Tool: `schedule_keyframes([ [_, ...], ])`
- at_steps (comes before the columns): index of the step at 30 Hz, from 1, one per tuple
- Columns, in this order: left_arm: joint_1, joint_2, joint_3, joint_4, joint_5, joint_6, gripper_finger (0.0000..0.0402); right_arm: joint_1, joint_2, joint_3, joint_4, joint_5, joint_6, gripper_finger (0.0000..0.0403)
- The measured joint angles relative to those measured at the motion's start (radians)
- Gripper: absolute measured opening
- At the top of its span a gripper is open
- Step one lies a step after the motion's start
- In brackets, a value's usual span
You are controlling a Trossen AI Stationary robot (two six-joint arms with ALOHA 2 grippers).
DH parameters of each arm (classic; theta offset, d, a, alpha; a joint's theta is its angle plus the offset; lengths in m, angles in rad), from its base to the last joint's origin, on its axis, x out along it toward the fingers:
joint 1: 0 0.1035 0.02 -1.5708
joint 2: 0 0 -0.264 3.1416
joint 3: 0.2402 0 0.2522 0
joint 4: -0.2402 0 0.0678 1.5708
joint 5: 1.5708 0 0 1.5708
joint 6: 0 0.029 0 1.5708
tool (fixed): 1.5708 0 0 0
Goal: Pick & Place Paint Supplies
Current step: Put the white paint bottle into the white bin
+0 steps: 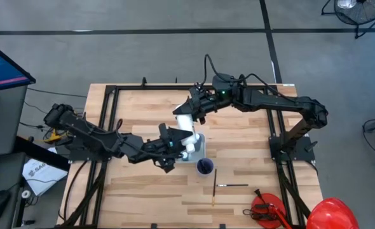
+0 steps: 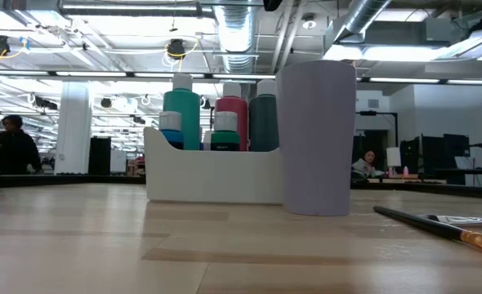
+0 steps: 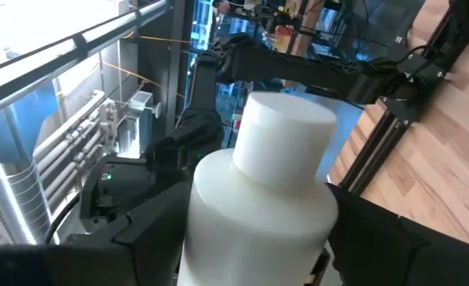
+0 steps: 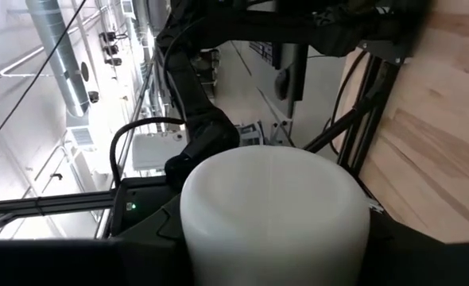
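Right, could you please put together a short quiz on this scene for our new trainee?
1. True or false: the white plastic caddy holds a teal bottle and a red bottle.
2. Where is the thin dark-handled paintbrush? A: standing in the caddy. B: lying on the wooden table. C: balanced on a bottle cap.
3. What does the left gripper have between its fingers?

Key: 1 true. 2 B. 3 a white capped bottle.
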State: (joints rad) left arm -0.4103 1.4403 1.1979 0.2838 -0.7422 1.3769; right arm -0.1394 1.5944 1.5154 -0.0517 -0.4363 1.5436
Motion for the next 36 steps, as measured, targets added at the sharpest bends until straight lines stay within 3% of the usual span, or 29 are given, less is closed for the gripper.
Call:
schedule_keyframes([
  [10,0.011,0.001,-0.001,0.003,-0.011,-0.007,0.0249,0.000,0.000,0.000,0.007,0.004,-0.019,0.0179],
  [17,-0.018,0.002,-0.002,0.010,-0.059,-0.012,0.0183,-0.011,0.000,0.000,0.026,0.020,-0.054,0.0245],
  [24,-0.069,-0.003,0.001,0.039,-0.158,-0.028,0.0187,-0.020,0.002,-0.003,0.147,0.092,-0.184,0.0294],
  [32,-0.109,-0.002,0.000,0.125,-0.332,-0.065,0.0181,-0.057,-0.006,-0.003,0.169,0.119,-0.390,0.0315],
  [36,-0.142,0.003,-0.011,0.111,-0.352,-0.130,0.0179,-0.087,-0.047,0.009,0.254,0.164,-0.393,0.0320],
])
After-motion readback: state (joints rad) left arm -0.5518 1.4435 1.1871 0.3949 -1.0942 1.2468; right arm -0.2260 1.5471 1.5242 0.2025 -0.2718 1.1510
